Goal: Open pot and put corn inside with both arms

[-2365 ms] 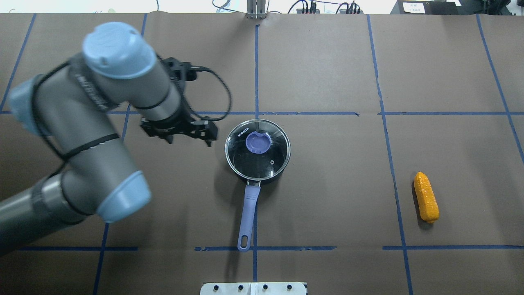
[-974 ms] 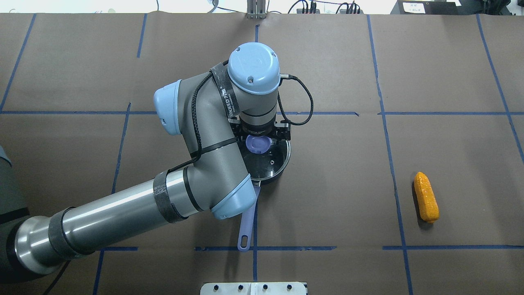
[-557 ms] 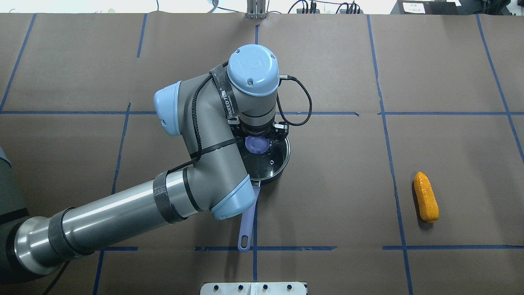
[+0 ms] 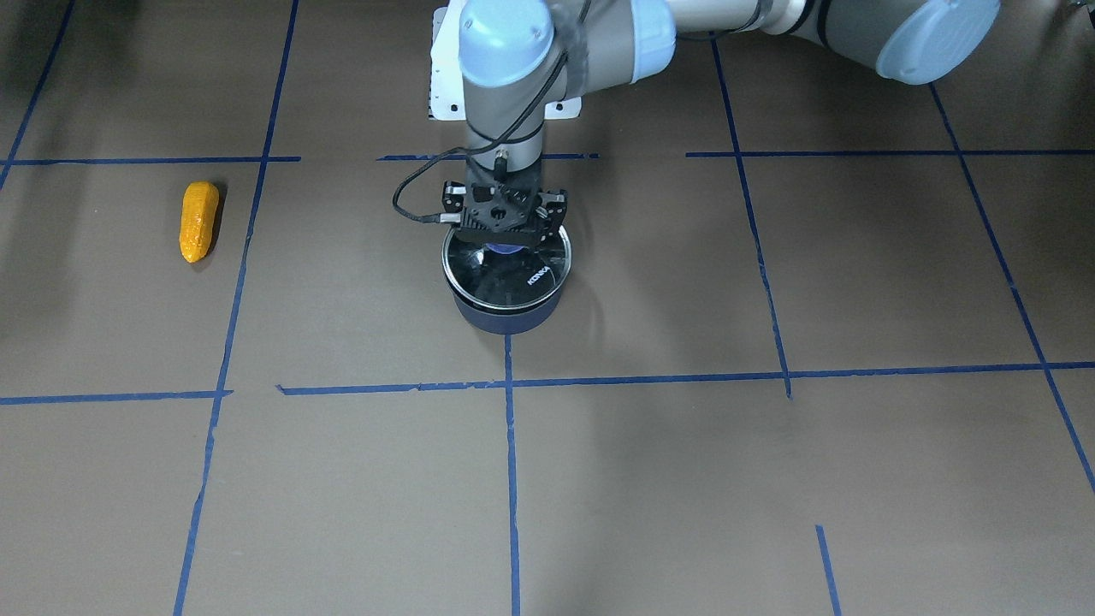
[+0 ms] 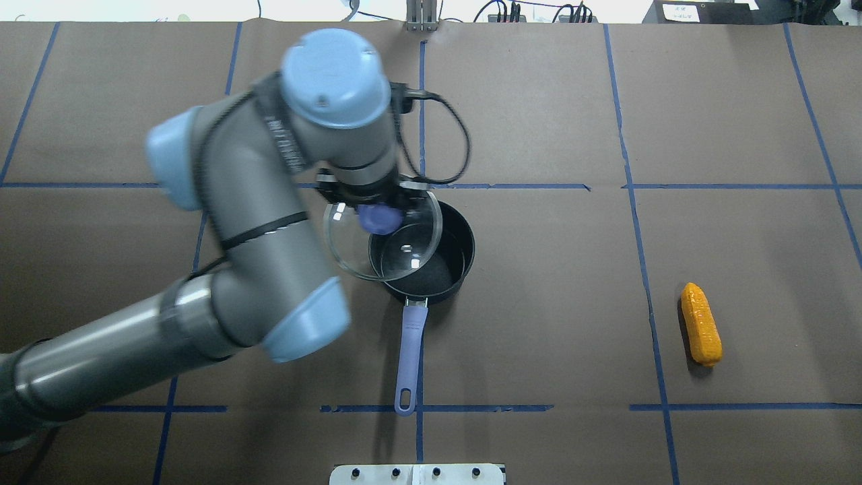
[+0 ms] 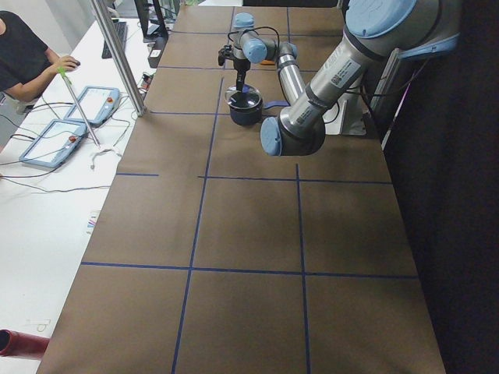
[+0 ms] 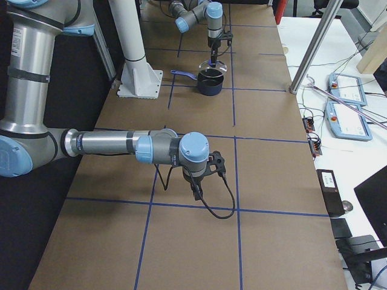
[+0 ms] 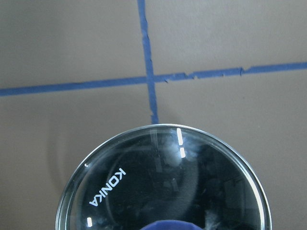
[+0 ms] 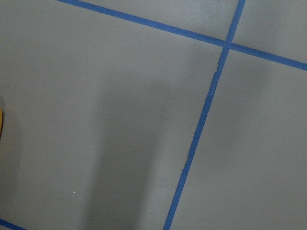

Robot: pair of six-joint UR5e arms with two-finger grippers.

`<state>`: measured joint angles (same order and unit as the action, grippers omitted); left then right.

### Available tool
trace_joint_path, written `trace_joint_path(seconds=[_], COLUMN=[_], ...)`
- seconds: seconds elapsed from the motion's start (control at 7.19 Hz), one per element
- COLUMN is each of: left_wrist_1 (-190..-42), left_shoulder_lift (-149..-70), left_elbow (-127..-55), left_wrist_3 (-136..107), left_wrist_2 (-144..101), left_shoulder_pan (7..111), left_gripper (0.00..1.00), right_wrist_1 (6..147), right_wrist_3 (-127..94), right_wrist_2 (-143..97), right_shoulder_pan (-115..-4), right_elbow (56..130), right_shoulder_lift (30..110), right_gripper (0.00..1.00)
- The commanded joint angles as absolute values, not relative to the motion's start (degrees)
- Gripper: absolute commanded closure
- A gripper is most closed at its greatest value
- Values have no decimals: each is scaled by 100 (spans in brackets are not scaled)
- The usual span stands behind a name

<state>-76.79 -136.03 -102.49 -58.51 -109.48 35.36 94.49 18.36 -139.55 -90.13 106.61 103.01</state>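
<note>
The pot (image 5: pixel 460 264), a dark navy saucepan with a black inside, stands upright and uncovered near the middle of the table (image 5: pixel 539 303), its purple-blue handle (image 5: pixel 409 350) pointing to 6 o'clock. The grey left arm (image 5: pixel 249 222) has its left gripper (image 5: pixel 380 210) clamped on the glass lid (image 5: pixel 347 252), which hangs over the pot's 10 o'clock rim. The corn (image 5: pixel 701 324), orange-yellow and ribbed, lies flat well off at the pot's 4 o'clock, its tapered tip to 12. The right arm (image 7: pixel 109 144) stretches low over the table, its right gripper (image 7: pixel 196 193) pointing down

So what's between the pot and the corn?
Between the pot and the corn, only brown paper crossed by one blue tape line; the overhead view shows it.
</note>
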Motion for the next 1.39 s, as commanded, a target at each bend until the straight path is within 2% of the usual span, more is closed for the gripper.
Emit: trace_joint_path(seconds=[0.0, 0.28, 0.42, 0.56, 0.83, 0.97, 1.11, 1.25], left_wrist_1=[-7637, -9411, -9987, -10045, -10046, -10046, -10046, -10046], left_shoulder_lift=[-11968, -10458, -10250, -10422, -10503, -10546, -10573, -10591], left_elbow=[-11607, -11514, -11218, -10771, -10451, -10450, -10433, -10494], left_wrist_3=[-4717, -4649, -4667, -4693, -4702, -4711, -4702, -4746], left_wrist_2=[-10960, -10986, -10986, -11230, -11548, -11627, -11889, -11892], left_shoulder_pan=[3831, 3858, 3824, 3788, 3779, 3779, 3779, 3805], left_gripper=[100, 100, 100, 100, 98, 88, 18, 0], right_wrist_1=[9448, 9448, 9448, 9448, 9448, 9440, 9431, 9109], right_wrist_3=[1828, 1819, 1819, 1819, 1828, 1819, 1497, 563], right_wrist_2=[-13966, -14001, -13992, -13992, -13992, -13992, -13992, -13983], right_shoulder_pan=[-8991, -8913, -8886, -8860, -8790, -8746, -8623, -8300], right_elbow=[10661, 10670, 10670, 10670, 10670, 10679, 10687, 10687], right_shoulder_lift=[10301, 10266, 10248, 10257, 10248, 10239, 10204, 10091], right_gripper=[0, 0, 0, 0, 0, 0, 0, 0])
